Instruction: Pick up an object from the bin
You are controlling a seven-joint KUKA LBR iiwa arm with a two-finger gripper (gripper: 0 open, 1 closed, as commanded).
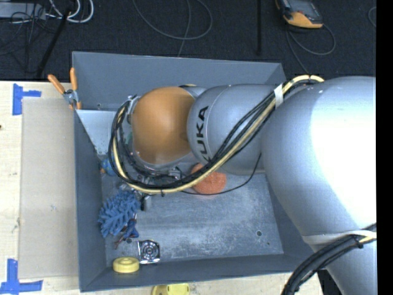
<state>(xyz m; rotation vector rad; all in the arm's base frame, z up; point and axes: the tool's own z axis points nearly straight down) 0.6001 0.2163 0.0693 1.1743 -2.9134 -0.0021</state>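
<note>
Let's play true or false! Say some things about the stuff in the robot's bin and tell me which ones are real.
1. The blue fuzzy thing lies on the left side of the bin. True.
2. The yellow round disc sits up in the bin's far corner. False: it lies by the near wall, at the bottom left.
3. A small silver thing lies right beside the yellow round disc. True.
4. The orange-red thing lies out in the open, far from the arm. False: it is partly hidden under the arm.
5. The arm comes in from the left. False: it reaches in from the right.
</note>
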